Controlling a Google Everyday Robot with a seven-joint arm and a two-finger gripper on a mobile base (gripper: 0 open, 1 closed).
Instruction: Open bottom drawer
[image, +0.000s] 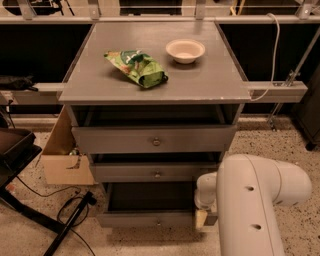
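We see the bottom drawer (145, 219) pulled out, dark inside. The gripper (204, 218) sits at its right end, mostly hidden behind the white arm (260, 200); we cannot tell its state. Above the bottom drawer the middle drawer (150, 173) and top drawer (125, 140) stand ajar; higher still lie a green bag (136, 68) and a bowl (185, 50). Left of it stands a cardboard box (62, 162).

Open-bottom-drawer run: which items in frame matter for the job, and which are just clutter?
Job:
- bottom drawer, partly out, dark inside showing
- its knob
- gripper, low at that drawer front's right end

Lying about:
- green snack bag and white bowl on the cabinet top
- top drawer, middle drawer
- cardboard box, at the left
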